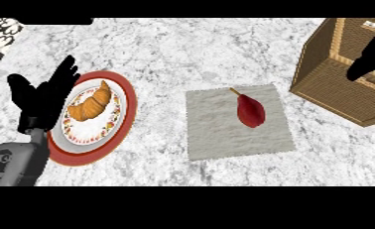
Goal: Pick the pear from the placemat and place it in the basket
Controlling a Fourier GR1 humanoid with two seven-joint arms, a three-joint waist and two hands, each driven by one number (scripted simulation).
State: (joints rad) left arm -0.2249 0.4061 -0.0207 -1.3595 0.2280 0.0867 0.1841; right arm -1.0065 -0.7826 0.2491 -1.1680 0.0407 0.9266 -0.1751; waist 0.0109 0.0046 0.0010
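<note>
Pear [251, 111]: lying flat on the placemat [219, 139], right of centre, untouched.
Long axis: stem toward upper left, fat end toward lower right (roughly along the far-near line, tilted a little).
Right hand [364, 60]: only a dark sliver at the right edge, in front of the basket [322, 82]; fingers open or curled, cannot tell; nothing seen held.
Pear from right hand: down and to the left, apart, with the basket's near corner between.
Left hand [44, 91]: fingers spread and up, holding nothing, resting beside the plate [128, 99] with the croissant [92, 103].
Pear from left hand: well apart to the right, past the plate.
Nearer hand: the right, judged the one for the reach.
</note>
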